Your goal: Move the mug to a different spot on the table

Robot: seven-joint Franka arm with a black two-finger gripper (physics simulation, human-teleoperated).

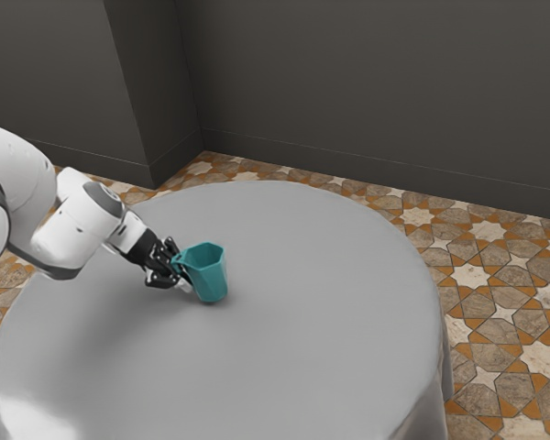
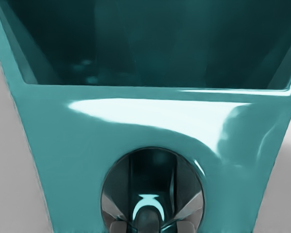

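Reaching in low from the exterior view's left, the white arm (image 1: pixel 73 225) has its black claw (image 1: pixel 176 265) right up against the teal mug (image 1: pixel 206 273), and what a tight fit it is! The claw meets the mug on its handle side, the side toward the exterior view's left, with the dark fingers set either side of the handle and pinching it between them. The mug sits on the round grey table (image 1: pixel 348 312), left of the tabletop's middle in the exterior view and well in from the rim. It leans a little, mouth open to the top, and I cannot tell whether its base is touching the surface or just off it. From the hand's own camera the mug (image 2: pixel 136 116) looms huge straight ahead of the claw, glossy wall facing us, hollow inside visible above, and the handle (image 2: pixel 148 208) loops nearest the hand. Patterned floor tiles (image 1: pixel 504 275) ring the table.
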